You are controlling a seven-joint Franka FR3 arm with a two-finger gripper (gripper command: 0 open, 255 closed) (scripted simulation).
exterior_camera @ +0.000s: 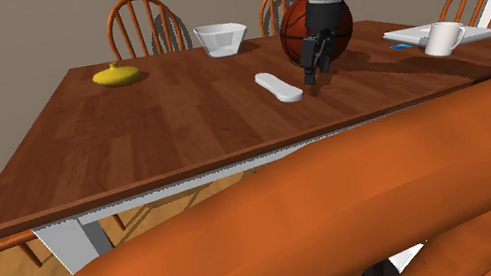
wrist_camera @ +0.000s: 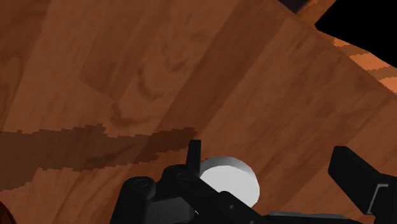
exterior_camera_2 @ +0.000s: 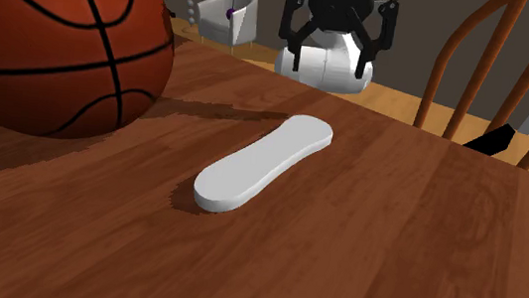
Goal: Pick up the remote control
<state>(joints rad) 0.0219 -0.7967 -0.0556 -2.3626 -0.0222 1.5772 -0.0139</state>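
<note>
Pointing downward, open jaws hover near one end of the white remote (exterior_camera_2: pixel 263 163).

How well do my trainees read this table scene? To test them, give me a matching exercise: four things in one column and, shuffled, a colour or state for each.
Things:
1. remote control
2. basketball
3. tool
4. gourd-shaped object

Descriptions:
A. orange with black lines
B. yellow
C. black, fingers apart
D. pale grey, lying flat

Pairs: 1-D; 2-A; 3-C; 4-B
</note>
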